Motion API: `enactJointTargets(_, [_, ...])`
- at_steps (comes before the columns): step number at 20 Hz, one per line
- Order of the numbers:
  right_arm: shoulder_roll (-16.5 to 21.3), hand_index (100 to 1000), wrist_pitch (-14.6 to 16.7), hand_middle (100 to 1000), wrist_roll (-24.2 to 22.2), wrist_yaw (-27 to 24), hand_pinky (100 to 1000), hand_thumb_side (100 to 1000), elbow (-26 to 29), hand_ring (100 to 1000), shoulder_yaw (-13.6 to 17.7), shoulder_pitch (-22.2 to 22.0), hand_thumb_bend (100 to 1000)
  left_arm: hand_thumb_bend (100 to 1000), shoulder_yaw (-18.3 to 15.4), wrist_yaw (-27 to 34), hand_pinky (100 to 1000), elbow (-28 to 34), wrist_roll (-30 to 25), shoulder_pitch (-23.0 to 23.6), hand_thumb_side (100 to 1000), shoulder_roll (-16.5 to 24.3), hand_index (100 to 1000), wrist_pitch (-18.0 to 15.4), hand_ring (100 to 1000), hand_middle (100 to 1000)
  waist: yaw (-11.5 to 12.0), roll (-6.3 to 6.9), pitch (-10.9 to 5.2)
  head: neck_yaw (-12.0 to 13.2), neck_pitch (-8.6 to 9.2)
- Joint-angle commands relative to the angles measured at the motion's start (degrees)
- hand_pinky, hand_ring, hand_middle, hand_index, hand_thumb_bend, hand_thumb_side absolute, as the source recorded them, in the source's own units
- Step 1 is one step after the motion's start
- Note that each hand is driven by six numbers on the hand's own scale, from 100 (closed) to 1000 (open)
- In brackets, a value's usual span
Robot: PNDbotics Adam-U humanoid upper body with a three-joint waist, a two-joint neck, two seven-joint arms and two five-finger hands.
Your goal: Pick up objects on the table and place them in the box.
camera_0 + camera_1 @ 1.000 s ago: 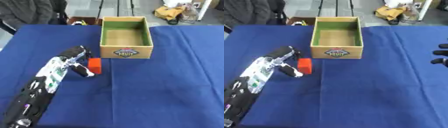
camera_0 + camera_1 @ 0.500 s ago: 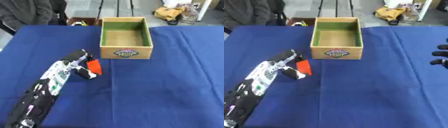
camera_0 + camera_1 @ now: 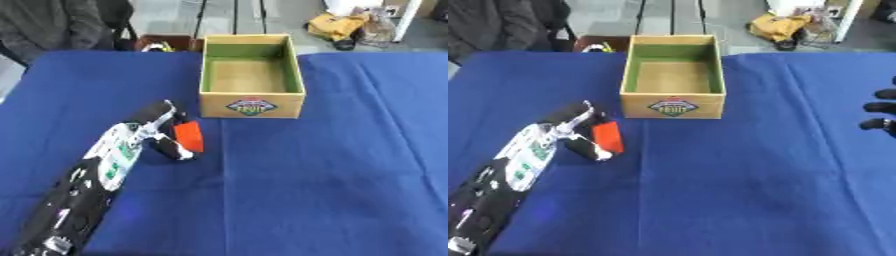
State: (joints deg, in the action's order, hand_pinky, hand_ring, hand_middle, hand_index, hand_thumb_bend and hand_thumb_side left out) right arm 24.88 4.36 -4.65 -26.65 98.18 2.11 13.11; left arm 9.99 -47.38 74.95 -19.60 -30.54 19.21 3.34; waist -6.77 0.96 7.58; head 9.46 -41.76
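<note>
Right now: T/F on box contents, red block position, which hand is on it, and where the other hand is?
1. The box is empty. True.
2. The red block lies inside the box. False: it is outside, in front of the box's left corner.
3. The left hand has its fingers curled round the block. True.
4. The right hand rests on the box rim. False: it shows at the right edge of the right eye view, away from the box.
</note>
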Motion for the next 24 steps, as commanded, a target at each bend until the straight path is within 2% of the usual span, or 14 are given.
enactJointTargets(1, [1.4,826,0.1,659,-0.1,-0.1,539,591,0.7,663,0.4,0.5,100,533,-0.8,0.6,434,4.8,-0.3,-2.8,222,3.2,409,0.3,315,236,-0.1,-0.06,-0.95,-0.2,0.25])
enactJointTargets(5, [1.4,826,0.0,659,-0.3,-0.2,539,591,0.6,663,0.2,0.4,100,531,-0.7,1.1,446,9.1,-1.9,-8.5,222,5.1,418,0.5,324,245,-0.4,-0.23,-1.18,0.0,0.64])
enactJointTargets(8, [1.3,826,-0.1,659,-0.6,-0.3,538,591,0.6,663,-0.2,0.5,100,528,-0.8,-0.2,460,7.3,-1.6,-13.9,208,4.4,432,1.4,340,262,-1.2,-0.37,-1.44,0.7,0.91])
enactJointTargets(10, [1.1,826,-0.2,659,-0.9,-0.4,538,592,0.5,663,-0.5,0.6,100,564,-1.0,-2.2,469,2.2,-0.2,-17.6,200,2.7,442,2.0,351,273,-2.1,-0.44,-1.54,1.1,1.14])
enactJointTargets(12, [1.0,826,-0.3,658,-1.2,-0.4,538,591,0.5,663,-0.8,0.7,100,570,-1.7,-4.2,473,-4.5,3.7,-20.6,223,0.5,454,2.3,366,287,-3.0,-0.51,-1.52,1.6,1.36])
enactJointTargets(16, [0.6,827,-0.6,658,-1.7,-0.6,537,593,0.4,663,-1.4,1.1,100,550,-6.0,-9.6,475,-19.8,18.0,-23.7,213,-4.9,460,4.2,375,292,-5.1,-0.49,-1.09,2.6,2.08])
enactJointTargets(18, [0.4,827,-0.8,658,-2.0,-0.6,537,593,0.4,663,-1.6,1.2,100,552,-7.8,-11.2,482,-25.9,23.4,-24.4,217,-6.9,469,4.4,383,301,-6.1,-0.42,-0.77,2.9,2.43])
enactJointTargets(21, [0.3,827,-0.9,657,-2.2,-0.6,537,593,0.4,663,-1.8,1.3,100,560,-9.3,-12.8,494,-31.5,27.5,-25.3,229,-8.2,478,3.7,393,310,-7.3,-0.23,-0.53,3.2,2.59])
enactJointTargets(24, [0.3,827,-0.9,657,-2.2,-0.6,537,593,0.3,663,-1.8,1.3,100,584,-9.6,-13.5,510,-33.3,28.6,-25.7,249,-8.4,501,2.5,416,337,-7.7,-0.12,-0.45,3.1,2.7])
